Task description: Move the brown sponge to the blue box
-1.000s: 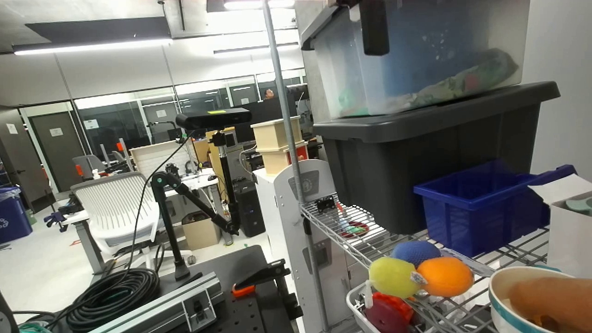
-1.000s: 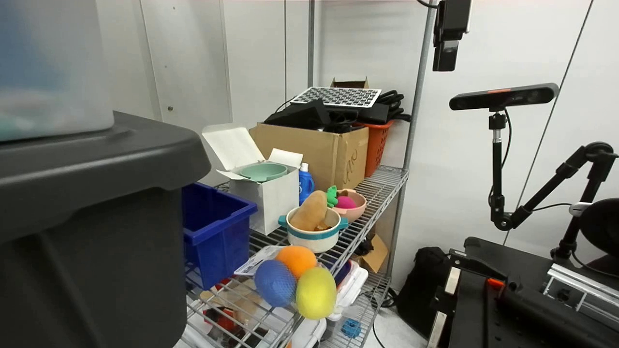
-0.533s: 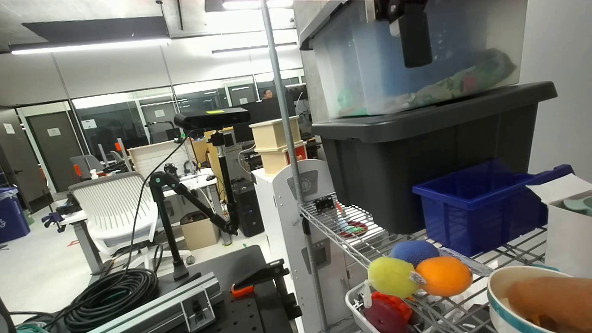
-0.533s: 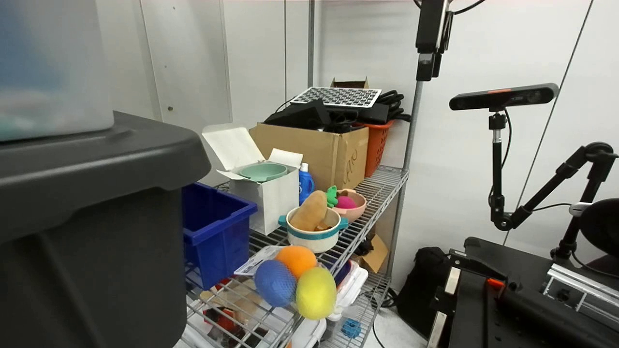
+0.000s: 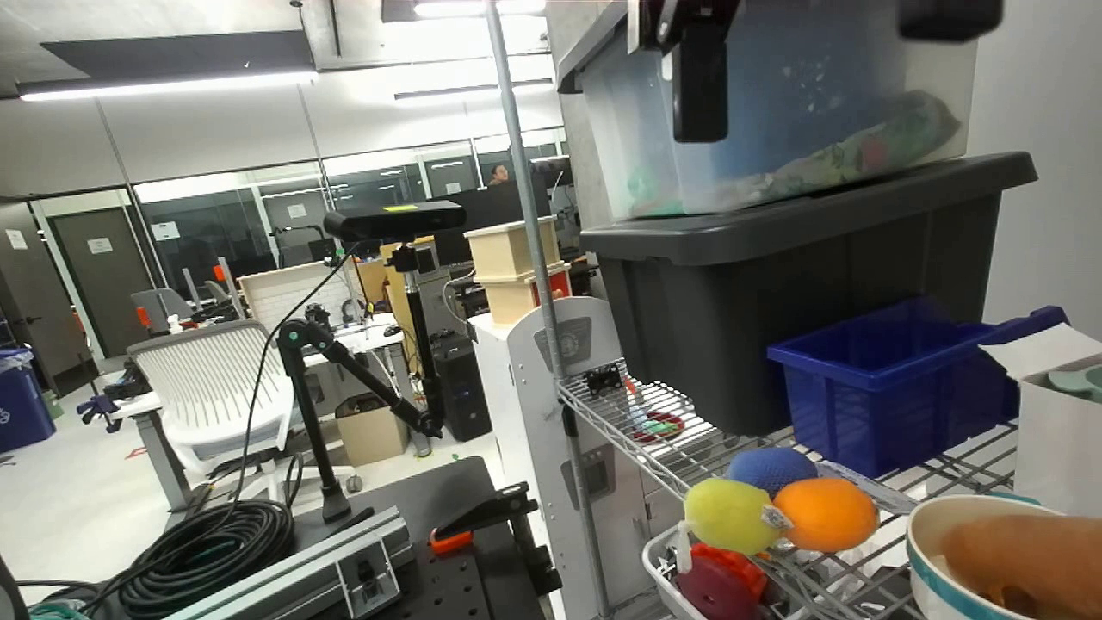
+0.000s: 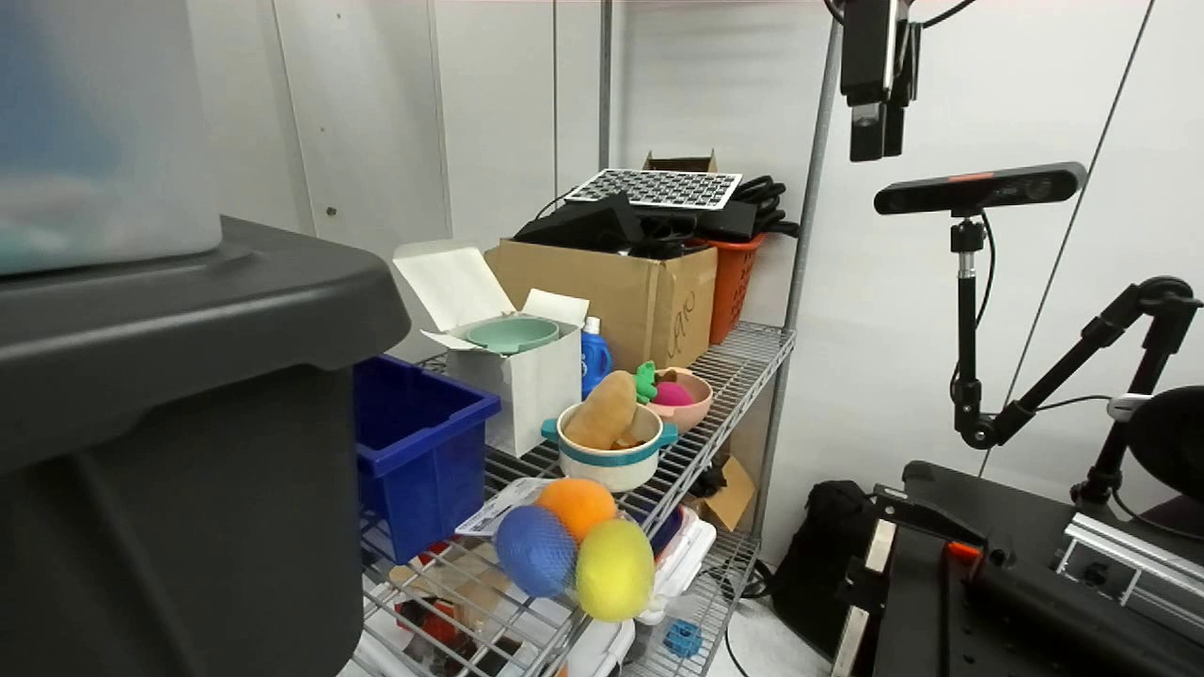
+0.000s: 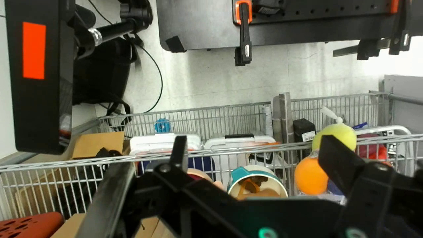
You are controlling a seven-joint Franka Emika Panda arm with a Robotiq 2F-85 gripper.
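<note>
White with a teal band, the pot (image 6: 611, 461) holds the brown sponge (image 6: 606, 412), with the blue box (image 6: 433, 484) near it; I have my jaws spread wide, well apart from the pot and higher.

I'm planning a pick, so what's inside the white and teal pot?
A rounded lump, perhaps the brown sponge, pokes above the rim of the pot. The wrist view also shows an orange piece and a darker bit. These cover the bottom, so what lies beneath is hidden.

Crate (image 6: 433, 503) on shelf (image 6: 750, 359), between tote (image 6: 188, 545) and carton (image 6: 541, 400), bowl (image 6: 513, 335) in carton
</note>
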